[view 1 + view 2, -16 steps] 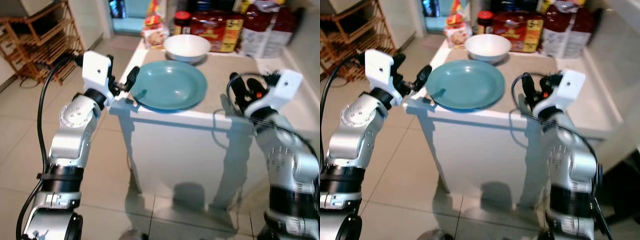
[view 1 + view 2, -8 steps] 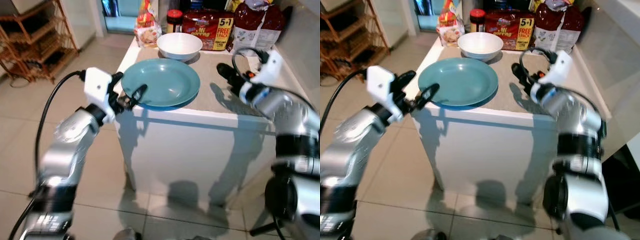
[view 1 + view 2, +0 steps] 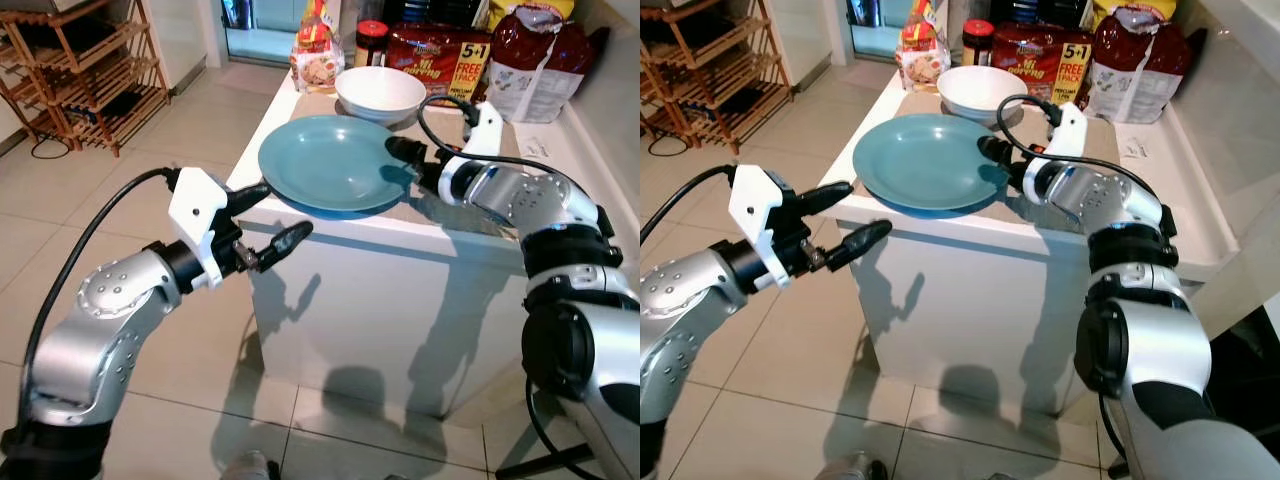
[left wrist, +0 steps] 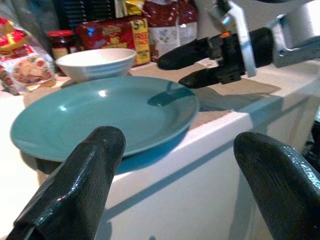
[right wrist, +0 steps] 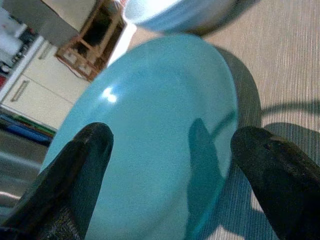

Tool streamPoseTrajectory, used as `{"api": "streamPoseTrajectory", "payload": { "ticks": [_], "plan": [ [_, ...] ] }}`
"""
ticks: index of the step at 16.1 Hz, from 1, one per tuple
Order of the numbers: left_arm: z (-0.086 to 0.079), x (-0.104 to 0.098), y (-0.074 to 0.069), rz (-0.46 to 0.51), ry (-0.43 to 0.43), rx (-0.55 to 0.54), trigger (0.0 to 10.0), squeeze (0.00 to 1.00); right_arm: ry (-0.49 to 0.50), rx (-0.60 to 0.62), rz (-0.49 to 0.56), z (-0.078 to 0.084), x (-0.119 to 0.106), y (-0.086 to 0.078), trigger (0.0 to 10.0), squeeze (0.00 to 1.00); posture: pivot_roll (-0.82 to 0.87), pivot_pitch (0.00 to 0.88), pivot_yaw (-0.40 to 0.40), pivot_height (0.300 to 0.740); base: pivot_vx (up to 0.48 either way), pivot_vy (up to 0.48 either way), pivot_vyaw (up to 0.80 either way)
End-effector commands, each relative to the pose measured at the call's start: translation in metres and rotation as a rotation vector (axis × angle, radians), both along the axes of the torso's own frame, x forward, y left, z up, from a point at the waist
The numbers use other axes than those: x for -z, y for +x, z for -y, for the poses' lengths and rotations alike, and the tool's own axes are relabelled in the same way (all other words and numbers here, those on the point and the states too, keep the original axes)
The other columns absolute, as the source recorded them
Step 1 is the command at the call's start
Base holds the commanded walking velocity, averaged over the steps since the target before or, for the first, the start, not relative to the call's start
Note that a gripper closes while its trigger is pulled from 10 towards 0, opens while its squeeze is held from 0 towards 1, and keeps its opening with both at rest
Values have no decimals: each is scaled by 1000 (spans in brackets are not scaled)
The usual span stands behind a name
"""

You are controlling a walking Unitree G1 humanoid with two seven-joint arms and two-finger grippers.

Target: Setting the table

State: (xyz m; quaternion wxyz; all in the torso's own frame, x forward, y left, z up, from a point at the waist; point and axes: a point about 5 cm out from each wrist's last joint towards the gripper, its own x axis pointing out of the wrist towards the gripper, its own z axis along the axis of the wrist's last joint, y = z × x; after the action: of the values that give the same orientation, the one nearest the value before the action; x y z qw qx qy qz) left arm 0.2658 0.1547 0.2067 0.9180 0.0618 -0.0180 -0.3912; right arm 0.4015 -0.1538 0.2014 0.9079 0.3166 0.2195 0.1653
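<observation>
Right claw [image 3: 992,160] at plate [image 3: 920,160] rim.

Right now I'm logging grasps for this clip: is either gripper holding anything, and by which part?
Nothing is held. The left gripper is open in the air off the table's corner, short of the teal plate. The right gripper is open at the plate's right rim, not closed on it.
</observation>
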Motion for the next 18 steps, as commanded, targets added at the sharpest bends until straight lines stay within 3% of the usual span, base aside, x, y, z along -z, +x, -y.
{"api": "streamPoseTrajectory", "payload": {
  "ticks": [1, 3, 6, 7, 11, 18],
  "plan": [
    [3, -3, -4, 1, 9, 23, 10000, 0, 16, 16, -42, 3, 4, -1, 10000, 0, 133, 15, -56, 740, 0, 0, 0],
    [7, -4, -4, -17, -17, 37, 10000, 0, 91, 13, -62, 3, 4, -1, 10000, 0, 133, 17, -49, 740, 0, 0, 0],
    [10, -4, -1, -26, -28, 44, 10000, 0, 129, 17, -80, 4, 5, -1, 10000, 0, 119, 21, -42, 740, 0, 0, 0],
    [12, -3, 0, -36, -34, 34, 10000, 0, 149, 29, -107, 6, 6, -1, 0, 0, 116, 29, -55, 740, 0, 0, 0],
    [9, 8, -3, -96, 4, 4, 10000, 0, 199, 23, -128, 5, 6, -1, 0, 0, 120, 27, -64, 740, 0, 0, 0],
    [8, 9, -2, -100, 4, -24, 10000, 0, 216, 2, -130, 0, 6, -1, 0, 0, 122, 16, -77, 740, 0, 0, 0]
  ]
}}
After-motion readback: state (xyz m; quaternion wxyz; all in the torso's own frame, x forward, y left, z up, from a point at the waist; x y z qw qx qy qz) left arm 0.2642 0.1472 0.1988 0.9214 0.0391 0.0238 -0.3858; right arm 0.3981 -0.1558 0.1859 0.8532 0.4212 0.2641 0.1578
